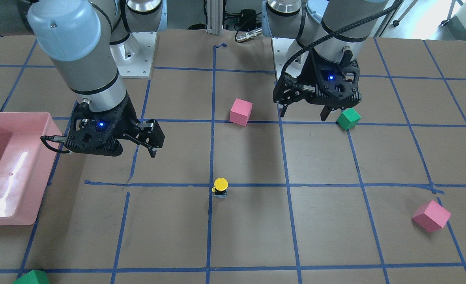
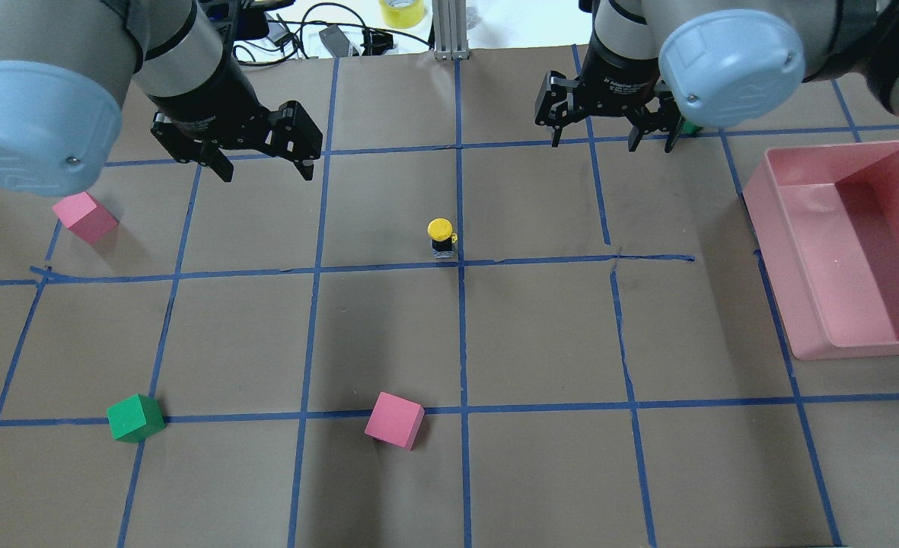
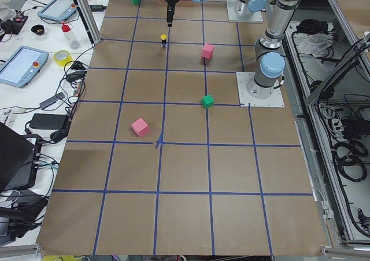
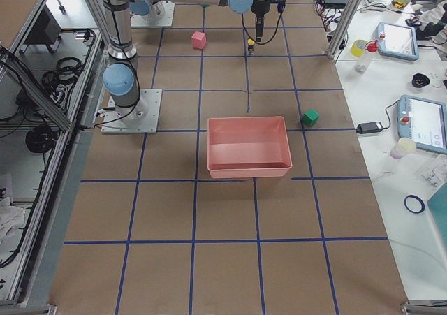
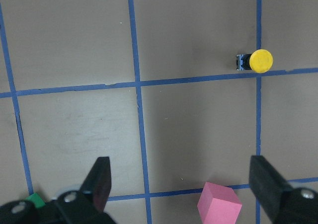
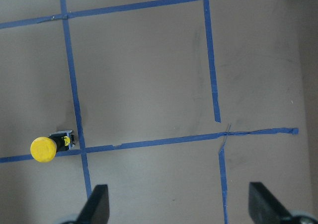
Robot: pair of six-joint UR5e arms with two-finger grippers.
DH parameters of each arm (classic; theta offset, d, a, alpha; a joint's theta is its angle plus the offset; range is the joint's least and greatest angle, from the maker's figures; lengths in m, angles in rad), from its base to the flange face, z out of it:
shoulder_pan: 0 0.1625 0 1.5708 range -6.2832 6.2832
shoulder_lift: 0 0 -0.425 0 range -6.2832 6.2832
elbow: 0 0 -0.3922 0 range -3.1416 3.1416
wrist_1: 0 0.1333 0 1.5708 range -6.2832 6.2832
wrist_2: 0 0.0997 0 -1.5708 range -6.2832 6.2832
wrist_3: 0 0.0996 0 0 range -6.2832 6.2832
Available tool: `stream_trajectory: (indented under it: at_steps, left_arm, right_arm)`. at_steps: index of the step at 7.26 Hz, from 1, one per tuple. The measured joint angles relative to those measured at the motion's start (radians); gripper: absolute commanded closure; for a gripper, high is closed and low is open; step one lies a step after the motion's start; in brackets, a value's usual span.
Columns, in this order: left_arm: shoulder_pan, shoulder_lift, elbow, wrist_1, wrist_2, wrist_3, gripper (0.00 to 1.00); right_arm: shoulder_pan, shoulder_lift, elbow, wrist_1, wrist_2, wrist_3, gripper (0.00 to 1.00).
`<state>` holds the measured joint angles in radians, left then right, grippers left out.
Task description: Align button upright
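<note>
Well, in your overhead view the button stands upright, yellow cap up, beside a blue tape crossing mid-way across the bench. The left claw hangs spread and empty at its 10 o'clock, the right claw likewise at 2 o'clock, both well apart from it

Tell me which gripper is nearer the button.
Right. The right gripper hangs raised, right of the button; the left gripper hangs farther off on its left.
</note>
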<state>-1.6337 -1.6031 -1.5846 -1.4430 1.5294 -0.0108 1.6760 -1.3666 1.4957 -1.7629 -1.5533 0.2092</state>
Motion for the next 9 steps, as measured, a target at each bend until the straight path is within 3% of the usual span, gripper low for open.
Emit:
stream_trajectory:
  at_steps: [4, 9]
  left_arm:
    - [0.0, 0.0, 0.0, 0.0, 0.0, 0.0, 0.0]
    - [-0.002, 0.0, 0.0, -0.002, 0.0, 0.0, 0.0]
  right_arm:
    - [-0.031, -0.055, -0.001, 0.101, -0.013, -0.026, 0.0]
    - [-0.048, -0.082, -0.002, 0.146, -0.017, -0.073, 0.0]
